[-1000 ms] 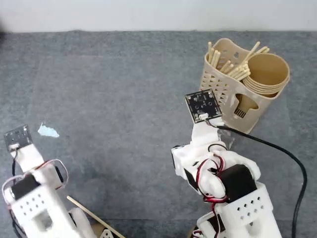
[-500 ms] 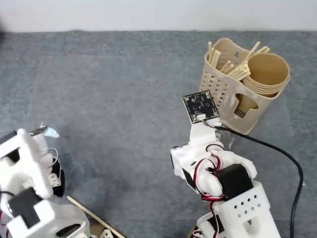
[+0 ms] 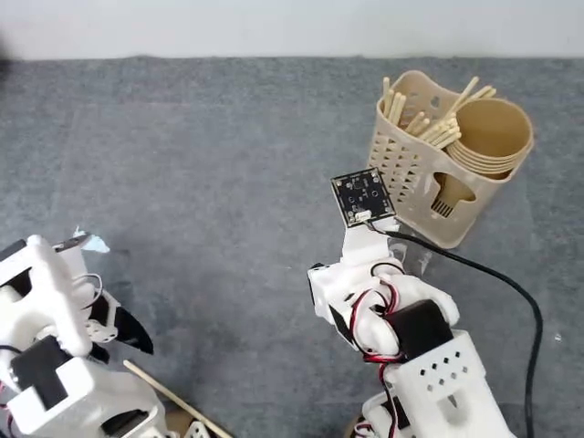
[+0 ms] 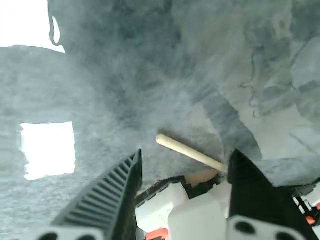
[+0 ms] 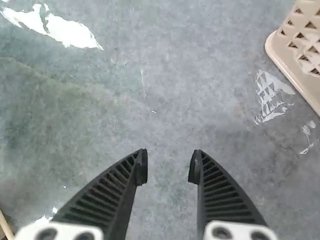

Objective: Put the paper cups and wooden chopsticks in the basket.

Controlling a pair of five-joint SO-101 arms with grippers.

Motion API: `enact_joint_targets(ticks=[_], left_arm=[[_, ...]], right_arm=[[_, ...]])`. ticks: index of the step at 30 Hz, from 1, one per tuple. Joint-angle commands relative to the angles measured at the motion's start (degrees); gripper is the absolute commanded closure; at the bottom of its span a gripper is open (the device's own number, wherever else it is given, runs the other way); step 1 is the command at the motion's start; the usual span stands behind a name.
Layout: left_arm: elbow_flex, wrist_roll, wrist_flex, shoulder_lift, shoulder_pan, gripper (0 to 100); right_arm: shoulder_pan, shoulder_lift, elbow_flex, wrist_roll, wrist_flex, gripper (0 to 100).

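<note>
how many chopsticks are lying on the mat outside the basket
1: one chopstick lies on the mat at the near left edge, by the left tool. More could be hidden beneath the robot.

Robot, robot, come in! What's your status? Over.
Left gripper, right gripper open, empty. One wooden chopstick loose near left gripper. Paper cups, other chopsticks in basket. Nothing blocking.
</note>
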Motion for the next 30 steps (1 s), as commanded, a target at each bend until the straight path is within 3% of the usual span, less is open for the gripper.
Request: enact_joint_targets(ticks=[1, 7, 18, 30], left_arm=[[0.66, -1.14, -1.85, -0.35, -0.35, 73], [0.84, -1.14, -2.46, 0.97, -0.35, 73], [-6.81, -1.93, -0.70, 16.88, -0.44, 73], [-6.81, 2.02, -2.37, 17.23, 0.00, 92]], right_arm=[[0.57, -0.04, -0.26, -0.53, -1.10, 84.7], [0.57, -0.31, -0.35, -0.53, -1.10, 84.7], [0.57, -0.31, -0.35, -0.53, -1.10, 84.7], [0.57, -0.31, -0.35, -0.53, -1.10, 84.7]])
